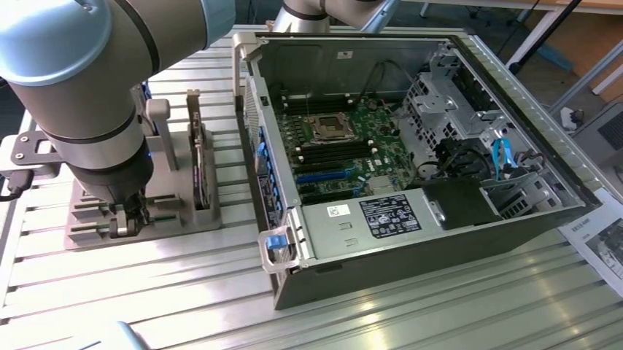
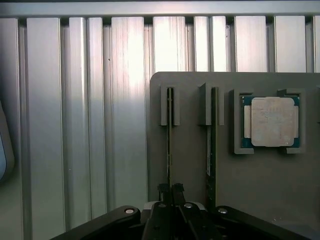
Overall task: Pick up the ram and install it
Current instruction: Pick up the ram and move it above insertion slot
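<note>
Black gripper (image 2: 170, 192) clamps its fingers shut on the thin green ram stick (image 2: 170, 145), stood on edge in the grey slotted holder (image 2: 187, 165), evidently so its top edge offers a grip.

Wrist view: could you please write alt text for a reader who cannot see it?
The hand is shut on the ram, a thin stick standing on edge in a grey holder. A second stick and a square silver processor sit in the same holder, which lies on a ribbed metal table.
</note>
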You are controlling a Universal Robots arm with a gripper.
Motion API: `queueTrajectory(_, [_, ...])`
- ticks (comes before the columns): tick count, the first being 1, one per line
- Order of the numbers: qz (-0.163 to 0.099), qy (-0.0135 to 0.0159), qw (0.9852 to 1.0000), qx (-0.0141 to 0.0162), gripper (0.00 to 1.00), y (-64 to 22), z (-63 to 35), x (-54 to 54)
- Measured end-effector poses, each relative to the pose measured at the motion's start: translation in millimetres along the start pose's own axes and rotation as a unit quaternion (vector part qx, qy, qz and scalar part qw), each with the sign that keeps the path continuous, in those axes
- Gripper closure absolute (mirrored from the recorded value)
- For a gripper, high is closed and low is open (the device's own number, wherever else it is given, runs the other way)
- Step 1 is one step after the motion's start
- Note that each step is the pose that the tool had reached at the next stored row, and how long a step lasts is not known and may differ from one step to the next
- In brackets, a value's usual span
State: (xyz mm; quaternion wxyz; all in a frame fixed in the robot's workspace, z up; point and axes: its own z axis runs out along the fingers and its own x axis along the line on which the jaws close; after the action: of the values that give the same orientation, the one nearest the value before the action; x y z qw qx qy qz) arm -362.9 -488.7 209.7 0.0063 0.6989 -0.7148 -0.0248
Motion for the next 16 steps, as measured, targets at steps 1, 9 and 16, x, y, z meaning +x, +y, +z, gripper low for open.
queueTrajectory(1, [0.000,0.0000,1.0000,0.0000,0.88,0.0,0.0,0.0])
queueTrajectory(9, [0.000,0.0000,1.0000,0.0000,0.88,0.2,-3.5,-0.1])
queueTrajectory(16, [0.000,-0.0002,1.0000,0.0000,0.88,0.5,-13.1,-0.3])
